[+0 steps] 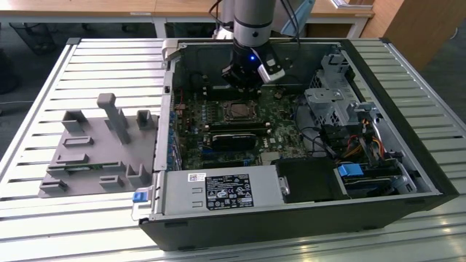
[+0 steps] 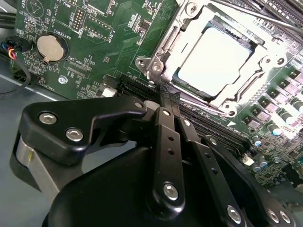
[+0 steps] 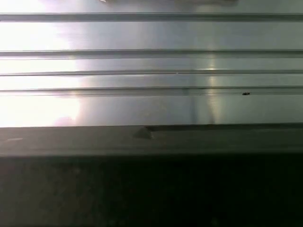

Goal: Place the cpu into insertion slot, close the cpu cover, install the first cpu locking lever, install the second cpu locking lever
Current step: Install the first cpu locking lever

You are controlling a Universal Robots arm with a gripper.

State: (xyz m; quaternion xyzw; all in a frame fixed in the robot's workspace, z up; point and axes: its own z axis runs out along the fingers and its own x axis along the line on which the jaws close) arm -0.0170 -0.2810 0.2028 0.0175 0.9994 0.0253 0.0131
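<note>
In the second wrist view the cpu [image 2: 215, 56], a pale square chip, lies flat in the insertion slot on the green circuit board [image 2: 94, 28]. The silvery cpu cover [image 2: 246, 85] lies down around it, with the chip showing through its window. A thin locking lever rod [image 2: 255, 16] crosses above the slot's far corner. My gripper [image 2: 164, 94] is shut with nothing held, its black fingertips close to the slot's near corner. In the exterior view the gripper [image 1: 244, 84] hangs inside the open computer case, just behind the insertion slot [image 1: 239, 111].
A grey power-supply box [image 1: 218, 191] fills the case front, with a drive cage and cables [image 1: 331, 103] on the exterior view's right. A grey fixture [image 1: 95, 147] lies on the slatted table [image 3: 151, 61]. A coin battery [image 2: 49, 47] sits on the board.
</note>
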